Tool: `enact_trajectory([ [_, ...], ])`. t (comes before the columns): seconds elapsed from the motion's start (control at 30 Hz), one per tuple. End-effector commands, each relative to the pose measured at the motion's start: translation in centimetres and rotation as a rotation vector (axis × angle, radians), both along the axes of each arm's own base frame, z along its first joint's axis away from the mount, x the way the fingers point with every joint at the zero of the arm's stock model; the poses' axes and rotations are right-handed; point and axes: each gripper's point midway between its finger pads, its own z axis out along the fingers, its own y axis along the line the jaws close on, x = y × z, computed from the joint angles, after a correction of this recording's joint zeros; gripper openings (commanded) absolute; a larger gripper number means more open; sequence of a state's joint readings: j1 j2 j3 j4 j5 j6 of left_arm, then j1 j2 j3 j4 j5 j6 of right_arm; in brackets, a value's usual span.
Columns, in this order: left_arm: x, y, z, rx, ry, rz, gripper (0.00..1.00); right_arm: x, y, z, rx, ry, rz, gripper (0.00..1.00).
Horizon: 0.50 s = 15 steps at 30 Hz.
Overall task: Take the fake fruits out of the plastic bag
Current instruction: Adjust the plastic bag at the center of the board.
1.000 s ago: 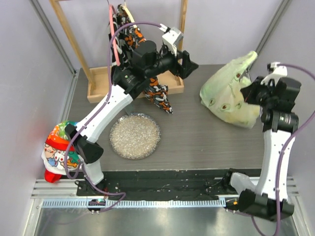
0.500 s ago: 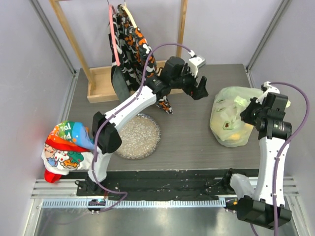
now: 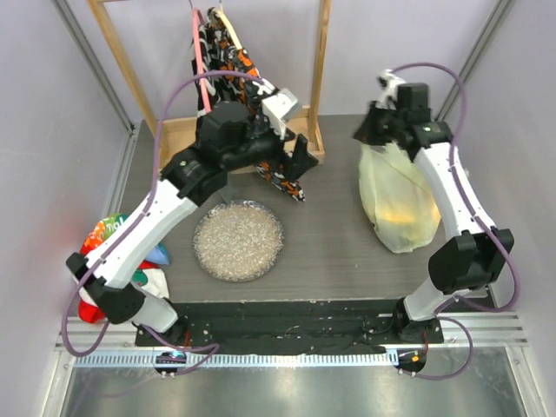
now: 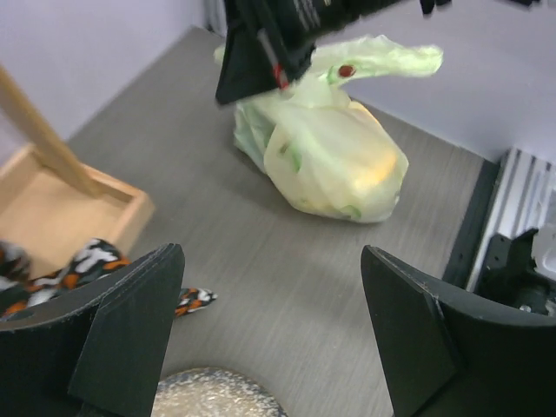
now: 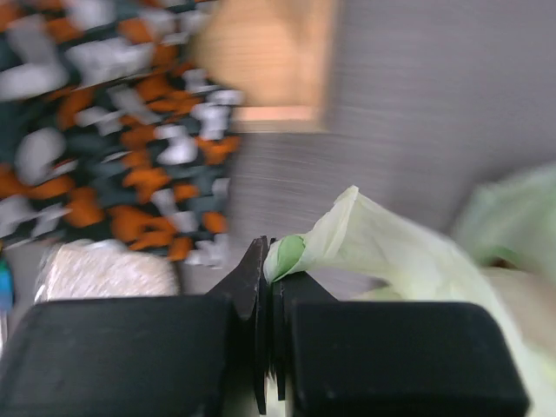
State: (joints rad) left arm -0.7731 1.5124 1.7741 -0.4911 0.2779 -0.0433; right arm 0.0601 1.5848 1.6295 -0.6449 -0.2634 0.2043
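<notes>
The pale-green plastic bag [image 3: 395,195] stands stretched tall at the table's right, with a yellow-orange glow of fake fruits [image 3: 405,214] showing through its lower part; no fruit lies outside it. My right gripper [image 3: 380,132] is shut on the bag's top edge [image 5: 347,234] and holds it up; the pinch shows in the right wrist view [image 5: 274,269]. My left gripper [image 3: 301,158] is open and empty, hovering over the table's middle, well left of the bag. The left wrist view [image 4: 269,339] shows the bag [image 4: 334,156] ahead between the spread fingers [image 4: 117,326].
A glittery silver plate [image 3: 238,241] lies centre-left. A wooden rack base [image 3: 178,149] with a hanging black-orange-white cloth [image 3: 280,170] stands at the back left. A colourful bundle [image 3: 109,252] sits at the left edge. Frame posts border the table.
My right arm has swung left and to the far side, pulling the bag's top so the bag stands tall. My left gripper has drawn back left, away from the bag.
</notes>
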Motion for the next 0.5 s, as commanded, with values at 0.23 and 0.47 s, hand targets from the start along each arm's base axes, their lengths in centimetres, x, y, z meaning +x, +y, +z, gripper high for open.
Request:
enact_trajectory([
  [0.23, 3.1, 6.5, 2.4, -0.006, -0.069, 0.196, 0.86, -13.2, 15.6, 6.2, -0.088, -0.202, 0.602, 0.01],
  [0.47, 4.3, 4.8, 0.9, 0.012, -0.055, 0.149, 0.87, -16.6, 5.4, -3.3, -0.141, 0.09, 0.353, 0.01],
])
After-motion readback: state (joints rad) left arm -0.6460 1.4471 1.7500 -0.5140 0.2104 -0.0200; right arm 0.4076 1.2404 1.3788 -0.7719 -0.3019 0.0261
